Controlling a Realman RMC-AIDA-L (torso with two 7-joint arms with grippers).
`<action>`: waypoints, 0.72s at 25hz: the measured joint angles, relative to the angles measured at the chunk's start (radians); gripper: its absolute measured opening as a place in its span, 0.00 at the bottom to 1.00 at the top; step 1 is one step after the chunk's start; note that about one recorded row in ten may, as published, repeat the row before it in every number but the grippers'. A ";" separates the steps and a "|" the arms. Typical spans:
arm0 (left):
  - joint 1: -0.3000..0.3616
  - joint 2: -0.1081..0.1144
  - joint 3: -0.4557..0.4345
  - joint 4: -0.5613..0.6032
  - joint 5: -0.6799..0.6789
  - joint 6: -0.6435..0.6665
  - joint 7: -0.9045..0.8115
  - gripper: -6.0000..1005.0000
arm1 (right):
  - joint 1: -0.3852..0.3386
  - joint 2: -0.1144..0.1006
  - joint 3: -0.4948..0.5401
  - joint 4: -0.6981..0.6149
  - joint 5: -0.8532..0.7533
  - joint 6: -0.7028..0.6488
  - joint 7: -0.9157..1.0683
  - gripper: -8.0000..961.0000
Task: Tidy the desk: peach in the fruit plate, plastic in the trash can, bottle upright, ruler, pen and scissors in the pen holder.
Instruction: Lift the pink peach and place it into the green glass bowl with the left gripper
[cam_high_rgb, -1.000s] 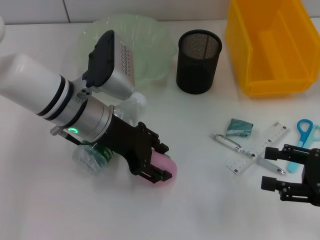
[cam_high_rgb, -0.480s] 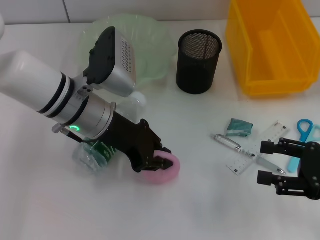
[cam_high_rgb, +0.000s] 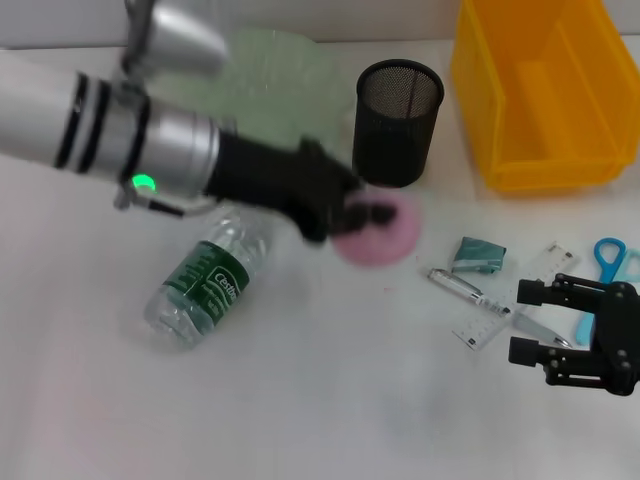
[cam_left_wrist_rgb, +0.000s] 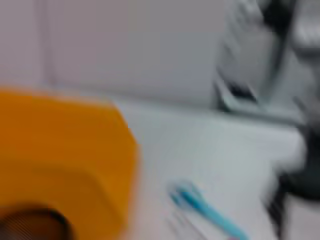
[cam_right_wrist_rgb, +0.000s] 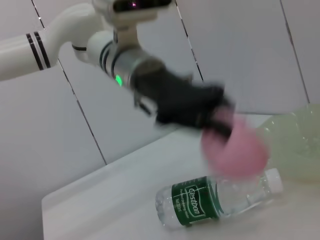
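My left gripper (cam_high_rgb: 368, 213) is shut on the pink peach (cam_high_rgb: 388, 237) and holds it above the table, just in front of the black mesh pen holder (cam_high_rgb: 397, 120). In the right wrist view the same left gripper (cam_right_wrist_rgb: 220, 116) carries the peach (cam_right_wrist_rgb: 236, 147) over the lying bottle (cam_right_wrist_rgb: 210, 200). The clear bottle (cam_high_rgb: 205, 280) with a green label lies on its side. The pale green fruit plate (cam_high_rgb: 275, 75) sits behind the left arm. A teal plastic packet (cam_high_rgb: 478, 255), pen (cam_high_rgb: 462, 284), clear ruler (cam_high_rgb: 505, 310) and blue scissors (cam_high_rgb: 606, 262) lie at the right. My right gripper (cam_high_rgb: 528, 322) hovers open beside them.
A yellow bin (cam_high_rgb: 540, 90) stands at the back right, next to the pen holder. The left wrist view shows the yellow bin (cam_left_wrist_rgb: 60, 150) and the blue scissors (cam_left_wrist_rgb: 205, 210). The fruit plate (cam_right_wrist_rgb: 295, 145) appears behind the bottle in the right wrist view.
My left gripper closed on the peach, lifted it off the table beside the bottle and swung it right toward the pen holder. The right gripper shifted slightly left.
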 joint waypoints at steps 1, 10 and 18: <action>0.010 -0.001 -0.032 0.018 -0.034 -0.013 -0.004 0.14 | 0.000 0.001 0.002 0.001 0.000 0.001 -0.001 0.83; -0.001 0.006 -0.167 -0.102 -0.184 -0.521 0.028 0.10 | 0.000 0.018 0.000 0.010 0.000 0.003 -0.007 0.83; -0.022 0.000 -0.163 -0.173 -0.157 -0.627 0.005 0.22 | 0.002 0.023 0.000 0.010 0.002 0.003 -0.008 0.83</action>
